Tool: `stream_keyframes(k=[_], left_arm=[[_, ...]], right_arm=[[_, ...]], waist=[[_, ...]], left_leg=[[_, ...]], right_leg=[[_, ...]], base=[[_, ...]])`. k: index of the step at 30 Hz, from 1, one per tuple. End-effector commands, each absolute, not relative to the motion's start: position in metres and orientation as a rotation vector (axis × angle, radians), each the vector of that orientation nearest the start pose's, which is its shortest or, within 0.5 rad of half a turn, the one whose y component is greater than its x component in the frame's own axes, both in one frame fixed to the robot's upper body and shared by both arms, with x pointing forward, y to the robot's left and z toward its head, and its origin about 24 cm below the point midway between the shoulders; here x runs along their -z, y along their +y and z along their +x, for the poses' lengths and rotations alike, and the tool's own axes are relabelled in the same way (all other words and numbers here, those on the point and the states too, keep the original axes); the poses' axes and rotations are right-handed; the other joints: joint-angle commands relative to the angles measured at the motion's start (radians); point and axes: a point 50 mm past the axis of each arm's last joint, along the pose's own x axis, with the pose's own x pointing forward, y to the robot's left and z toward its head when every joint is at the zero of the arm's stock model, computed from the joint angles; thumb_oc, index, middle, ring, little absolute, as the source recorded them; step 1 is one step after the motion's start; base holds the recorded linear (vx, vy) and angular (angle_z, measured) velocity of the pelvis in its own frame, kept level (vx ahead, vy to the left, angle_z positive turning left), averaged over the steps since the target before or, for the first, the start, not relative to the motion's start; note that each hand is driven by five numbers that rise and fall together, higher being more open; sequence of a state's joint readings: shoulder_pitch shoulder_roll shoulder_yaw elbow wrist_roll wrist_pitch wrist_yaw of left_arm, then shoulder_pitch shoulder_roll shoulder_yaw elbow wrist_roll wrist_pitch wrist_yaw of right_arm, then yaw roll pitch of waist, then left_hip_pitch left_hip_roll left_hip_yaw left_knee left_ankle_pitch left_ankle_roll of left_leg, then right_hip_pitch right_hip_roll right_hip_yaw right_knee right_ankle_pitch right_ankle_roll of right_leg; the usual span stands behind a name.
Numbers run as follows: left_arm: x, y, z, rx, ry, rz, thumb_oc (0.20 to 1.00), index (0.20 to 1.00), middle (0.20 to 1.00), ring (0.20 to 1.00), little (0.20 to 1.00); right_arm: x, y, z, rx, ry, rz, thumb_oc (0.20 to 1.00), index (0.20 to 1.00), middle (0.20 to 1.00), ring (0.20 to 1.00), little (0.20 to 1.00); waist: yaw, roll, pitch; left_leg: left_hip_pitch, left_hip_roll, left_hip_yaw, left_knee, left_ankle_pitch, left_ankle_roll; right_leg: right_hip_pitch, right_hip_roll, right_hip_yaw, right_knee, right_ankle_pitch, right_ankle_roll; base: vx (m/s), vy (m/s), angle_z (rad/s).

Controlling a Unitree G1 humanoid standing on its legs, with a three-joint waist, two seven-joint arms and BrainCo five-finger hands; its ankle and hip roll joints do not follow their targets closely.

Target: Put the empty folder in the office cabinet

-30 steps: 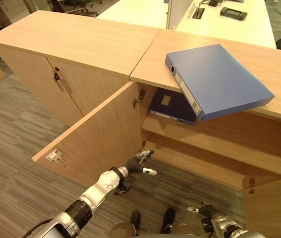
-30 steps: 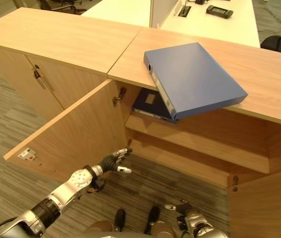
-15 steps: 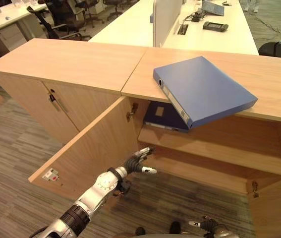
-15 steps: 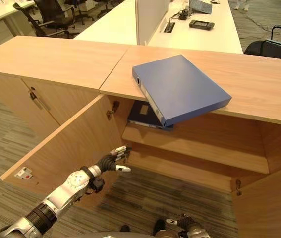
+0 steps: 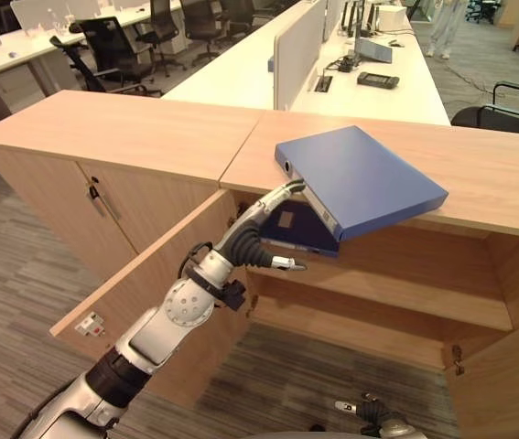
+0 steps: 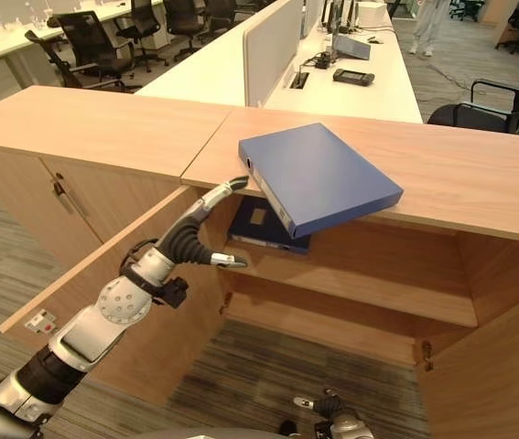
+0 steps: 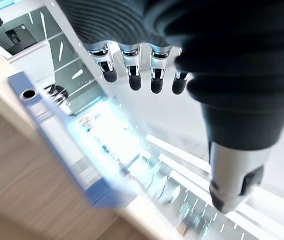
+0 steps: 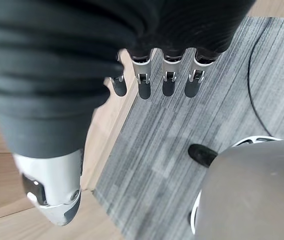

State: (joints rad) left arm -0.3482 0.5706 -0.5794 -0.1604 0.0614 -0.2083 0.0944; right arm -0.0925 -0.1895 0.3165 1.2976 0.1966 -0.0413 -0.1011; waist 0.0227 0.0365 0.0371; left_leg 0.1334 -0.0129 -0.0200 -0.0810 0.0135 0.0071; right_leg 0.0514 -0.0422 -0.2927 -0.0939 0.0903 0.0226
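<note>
Folder (image 5: 362, 178), blue and box-shaped, is lying flat on top of the office cabinet (image 5: 479, 169), turned at an angle so that one corner and part of its labelled spine are jutting out past the front edge, over the open compartment. The cabinet door (image 5: 154, 279) below is standing wide open, and a second dark blue folder (image 5: 297, 226) is lying on the upper shelf (image 5: 378, 288) inside.

The left hand (image 5: 261, 236) is reaching up toward the overhanging spine, its fingers (image 5: 286, 190) stretched straight and close to the spine end near the round finger hole, thumb spread apart below; it is holding nothing, and whether the fingertips are touching the folder cannot be told. The right hand (image 8: 154, 82) is hanging low over the carpeted floor (image 8: 182, 130), fingers straight and relaxed, holding nothing as well.

Judging by the task, the folder is empty, so it is probably going to be light but stiff, with smooth covers that may slip between metal fingers. The overhanging spine looks like the best place to take hold, thumb under and fingers on top. Being light and already past the edge, it could tip or slide off if nudged rather than pinched firmly.
</note>
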Motion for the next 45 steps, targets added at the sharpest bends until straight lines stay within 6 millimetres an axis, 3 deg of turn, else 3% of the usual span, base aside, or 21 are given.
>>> stream_keyframes(k=[1, 5, 15, 38, 45], left_arm=[[-0.156, 0.087, 0.264, 0.555, -0.730, 0.682, 1.000, 1.000, 1.000, 1.000, 1.000], [-0.147, 0.077, 0.282, 0.571, -0.736, 0.870, 1.000, 1.000, 1.000, 1.000, 1.000], [-0.135, 0.089, 0.306, 0.432, -0.723, 1.110, 1.000, 1.000, 1.000, 1.000, 1.000], [-0.119, 0.104, 0.333, 0.295, -0.651, 1.307, 1.000, 1.000, 1.000, 1.000, 1.000], [-0.131, 0.104, 0.337, 0.230, -0.715, 1.359, 1.000, 1.000, 1.000, 1.000, 1.000]], right_arm=[[0.162, -0.201, 0.117, 0.029, 1.161, -0.302, 1.000, 1.000, 1.000, 1.000, 1.000], [0.161, -0.210, 0.115, 0.038, 1.167, -0.332, 1.000, 1.000, 1.000, 1.000, 1.000], [0.160, -0.221, 0.110, 0.066, 1.167, -0.338, 1.000, 1.000, 1.000, 1.000, 1.000], [0.157, -0.233, 0.110, 0.079, 1.151, -0.343, 1.000, 1.000, 1.000, 1.000, 1.000], [0.158, -0.239, 0.102, 0.114, 1.195, -0.357, 1.000, 1.000, 1.000, 1.000, 1.000]], waist=[[0.004, -0.053, 0.019], [-0.018, -0.051, 0.007], [-0.046, -0.052, -0.011], [-0.085, -0.056, -0.028], [-0.086, -0.054, -0.031]], left_leg=[[-0.008, -0.020, -0.039, -0.006, -0.048, -0.012], [-0.007, -0.022, -0.016, -0.006, -0.047, -0.009], [0.011, -0.013, 0.032, -0.006, -0.073, -0.007], [0.023, -0.011, 0.115, -0.006, -0.094, -0.002], [0.028, -0.015, 0.114, -0.006, -0.098, 0.001]], right_leg=[[0.090, -0.030, 0.037, 0.013, -0.070, 0.083], [0.081, -0.030, 0.052, 0.012, -0.059, 0.085], [0.076, -0.022, 0.092, 0.007, -0.058, 0.093], [0.052, -0.013, 0.162, 0.007, -0.044, 0.103], [0.055, -0.015, 0.163, 0.007, -0.043, 0.106]], base=[[0.01, 0.011, -0.20], [0.01, 0.018, -0.13], [0.01, 0.014, -0.19], [0.00, 0.013, -0.13], [0.00, 0.000, 0.00]])
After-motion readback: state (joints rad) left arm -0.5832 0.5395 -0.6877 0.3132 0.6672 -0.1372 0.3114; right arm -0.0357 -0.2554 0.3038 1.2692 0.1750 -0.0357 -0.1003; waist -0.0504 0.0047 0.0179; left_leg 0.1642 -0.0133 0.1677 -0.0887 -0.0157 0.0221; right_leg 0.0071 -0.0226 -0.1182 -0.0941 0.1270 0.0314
